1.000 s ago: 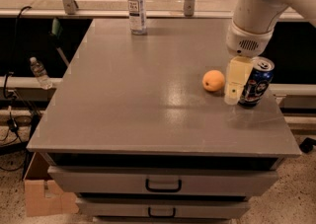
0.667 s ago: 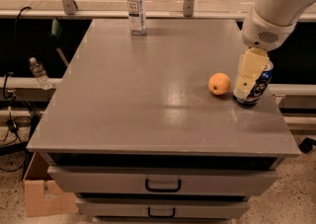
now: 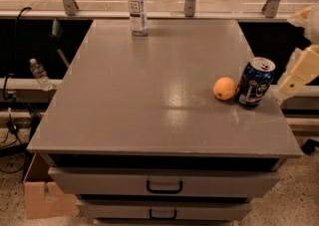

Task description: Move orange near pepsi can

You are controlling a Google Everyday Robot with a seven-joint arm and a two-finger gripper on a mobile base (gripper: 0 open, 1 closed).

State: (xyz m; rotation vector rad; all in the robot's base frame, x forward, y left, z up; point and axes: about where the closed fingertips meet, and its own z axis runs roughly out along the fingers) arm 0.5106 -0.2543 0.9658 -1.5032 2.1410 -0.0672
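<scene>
High front camera looks down over table (image 3: pixel 149 95); hand (image 3: pixel 298 74) at view's right edge.

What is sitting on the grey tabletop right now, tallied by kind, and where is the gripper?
orange, small round fruit: 1
pepsi can, dark blue aluminium: 1
water bottle, clear plastic: 1
Total: 3
The gripper hangs right of the pepsi can, past the edge of the table.

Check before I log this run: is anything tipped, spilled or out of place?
Nothing stands out. The can stands upright with the orange close beside it, the bottle is upright at the table's far edge, and the gripper hangs off the right side.
</scene>
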